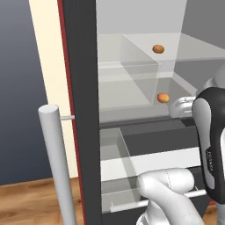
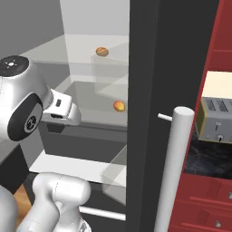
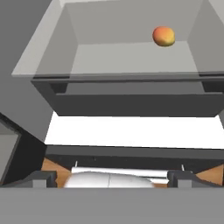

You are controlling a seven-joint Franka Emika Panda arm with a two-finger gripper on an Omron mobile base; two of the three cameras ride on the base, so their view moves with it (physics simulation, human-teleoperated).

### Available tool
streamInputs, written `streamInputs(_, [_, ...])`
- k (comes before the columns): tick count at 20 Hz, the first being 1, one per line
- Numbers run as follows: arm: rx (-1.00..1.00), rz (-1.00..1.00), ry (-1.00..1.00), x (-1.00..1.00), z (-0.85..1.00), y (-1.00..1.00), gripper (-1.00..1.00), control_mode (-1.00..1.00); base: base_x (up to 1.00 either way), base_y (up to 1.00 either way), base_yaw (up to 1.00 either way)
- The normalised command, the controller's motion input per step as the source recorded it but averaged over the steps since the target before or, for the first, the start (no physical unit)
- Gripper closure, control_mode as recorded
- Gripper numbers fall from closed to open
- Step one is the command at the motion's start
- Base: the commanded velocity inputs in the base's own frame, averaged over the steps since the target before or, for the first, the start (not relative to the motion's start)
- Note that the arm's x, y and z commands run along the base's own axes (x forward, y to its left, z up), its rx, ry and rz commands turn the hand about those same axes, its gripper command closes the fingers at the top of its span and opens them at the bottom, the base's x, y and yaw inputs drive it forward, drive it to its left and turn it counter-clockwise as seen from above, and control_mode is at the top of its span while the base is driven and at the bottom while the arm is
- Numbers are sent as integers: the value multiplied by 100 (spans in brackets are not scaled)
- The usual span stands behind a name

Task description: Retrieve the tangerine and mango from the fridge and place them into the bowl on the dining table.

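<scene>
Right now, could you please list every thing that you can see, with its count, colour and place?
fridge: one, dark grey, open in front of the robot, with pale see-through shelves inside.
upper fruit: one, darker orange-brown, on the higher shelf, toward the back.
lower fruit: one, orange with yellow and red tints, on the shelf below.
fridge handles: two, pale grey bars, upright, one on each open door.
toaster: one, cream and grey, on a black counter to the right of the fridge.
red cabinets: around that counter.
wood floor: brown, lower left.
gripper: one, dark fingertips, open, holding nothing, pointed into the fridge.
</scene>
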Motion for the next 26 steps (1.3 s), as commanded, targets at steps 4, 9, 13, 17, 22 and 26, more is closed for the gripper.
streamInputs(4, [0,0,5,37,43,-5,-100,-100,0,0,0])
streamInputs(9, [0,0,-5,16,61,-1,-100,-100,0,0,0])
streamInputs(13, [0,0,-12,53,16,0,-100,-100,0,0,0])
streamInputs(17, [0,0,-22,73,0,0,-100,-100,0,0,0])
streamInputs(22, [0,0,-25,77,1,0,-100,-100,0,0,0])
streamInputs(26, [0,0,-3,72,20,0,-100,-100,0,0,0])
